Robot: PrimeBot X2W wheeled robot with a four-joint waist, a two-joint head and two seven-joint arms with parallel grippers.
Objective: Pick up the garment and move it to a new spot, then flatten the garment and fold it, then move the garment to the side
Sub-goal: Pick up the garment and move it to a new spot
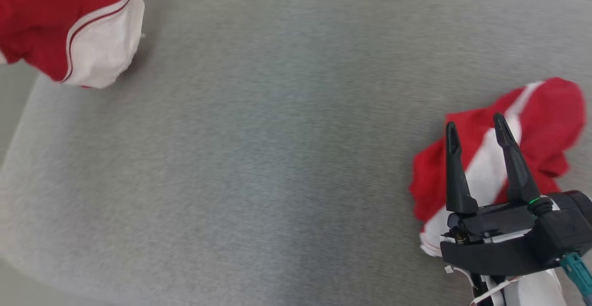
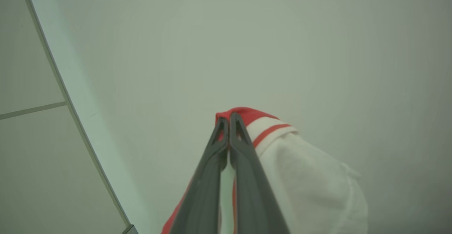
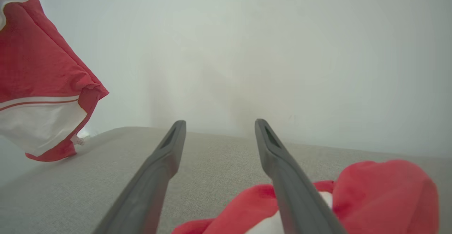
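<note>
A: Starting with the left claw (image 2: pixel 229 118). Pressed fully together, with a fold of the red-and-white garment (image 2: pixel 310 184) trapped between the tips.

B: Hanging where?

A: Draped down from those tips and off to one side of the fingers, held clear of the grey padded surface (image 1: pixel 277 135). Well apart from the right claw (image 1: pixel 475 122), far to its left and beyond its fingertips.

B: And that right claw?

A: Spread wide, gripping nothing. Poised above a second crumpled red-and-white heap (image 1: pixel 550 112) lying under and just ahead of its fingers, left tip over the red, right tip at the white stripe's edge. Cannot tell whether touching the cloth or hovering.

B: Handling?

A: Probably light, thin and floppy. Sags and bunches under its own weight, so no holding a shape and no pushing flat from one end. No breakage worry, just slipping and tangling.

B: Where to take hold, then?

A: At a hem or corner rather than mid-panel. Better to pinch the banded white edge: seamed, likely thicker, less prone to sliding out. For flattening, probably best to take a second corner along the same edge with the open claw and draw gently apart.

B: Risks?

A: Catching several layers at once, or trapping a fold underneath.
</note>
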